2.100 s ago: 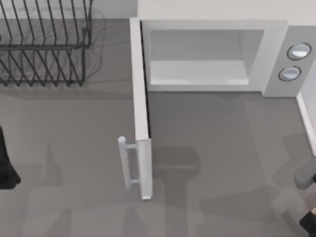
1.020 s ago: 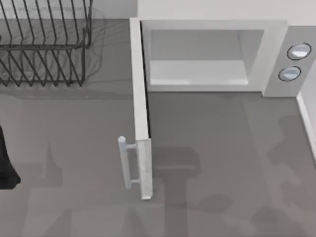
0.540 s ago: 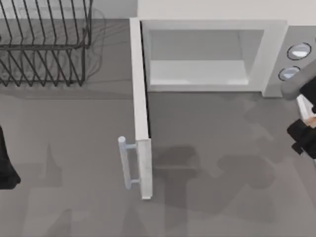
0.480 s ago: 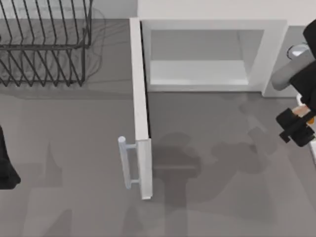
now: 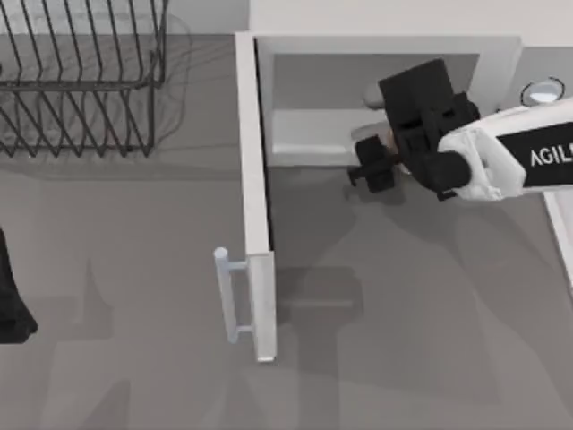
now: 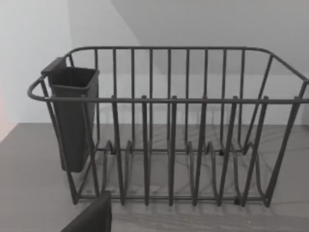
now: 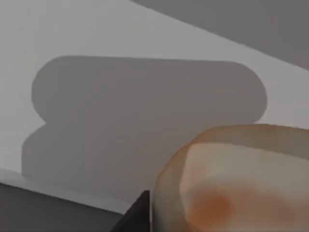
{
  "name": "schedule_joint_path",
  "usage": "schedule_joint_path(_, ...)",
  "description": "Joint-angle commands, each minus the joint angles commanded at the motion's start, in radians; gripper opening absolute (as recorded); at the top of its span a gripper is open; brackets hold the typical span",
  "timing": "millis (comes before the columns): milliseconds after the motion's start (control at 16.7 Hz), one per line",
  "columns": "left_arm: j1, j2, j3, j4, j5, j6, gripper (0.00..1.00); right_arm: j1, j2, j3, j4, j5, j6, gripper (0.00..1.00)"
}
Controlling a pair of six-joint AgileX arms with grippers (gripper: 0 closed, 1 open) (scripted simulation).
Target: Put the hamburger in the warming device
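Hamburger [image 7: 236,183] is sitting close under the right wrist camera, a rounded tan-orange bun pressed against a dark finger [image 7: 137,212]; being round, it is showing no long axis or clear heading, and its shadow is falling on the white surface behind it. From above, the right gripper [image 5: 374,166] is reaching leftward across the front sill of the microwave [image 5: 376,45], at the mouth of the cavity, with its fingers closing on the bun, which the black gripper body is hiding in that view. Its door [image 5: 255,197] is standing swung open toward the near side of the table, bar handle [image 5: 224,296] on its left face, and 1 knob [image 5: 542,92] is showing beside the arm. Half a second ago this gripper was out by the table's right edge, below the knobs; now it is sitting at the opening. Left arm [image 5: 11,296] is resting at the left edge, facing the black wire dish rack [image 6: 169,145].
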Motion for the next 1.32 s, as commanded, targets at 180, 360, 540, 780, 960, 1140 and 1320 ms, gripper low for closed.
schedule_joint_path(180,0.0,0.0,0.0,0.0,0.0,0.0,1.0,0.063,0.114,0.034,0.25,0.078,0.12,0.0)
schedule_joint_path(360,0.0,0.0,0.0,0.0,0.0,0.0,1.0,0.11,0.177,0.052,0.406,0.134,0.215,0.0)
schedule_joint_path(540,0.0,0.0,0.0,0.0,0.0,0.0,1.0,0.132,0.195,0.062,0.474,0.16,0.262,0.0)
schedule_joint_path(780,0.0,0.0,0.0,0.0,0.0,0.0,1.0,0.134,0.195,0.063,0.478,0.161,0.265,0.0)
schedule_joint_path(960,0.0,0.0,0.0,0.0,0.0,0.0,1.0,0.127,0.192,0.071,0.463,0.149,0.266,0.0)
schedule_joint_path(1140,0.0,0.0,0.0,0.0,0.0,0.0,1.0,0.117,0.197,0.167,0.394,0.095,0.267,0.0)
schedule_joint_path(1320,0.0,0.0,0.0,0.0,0.0,0.0,1.0,0.093,0.235,0.348,0.288,0.032,0.263,0.0)
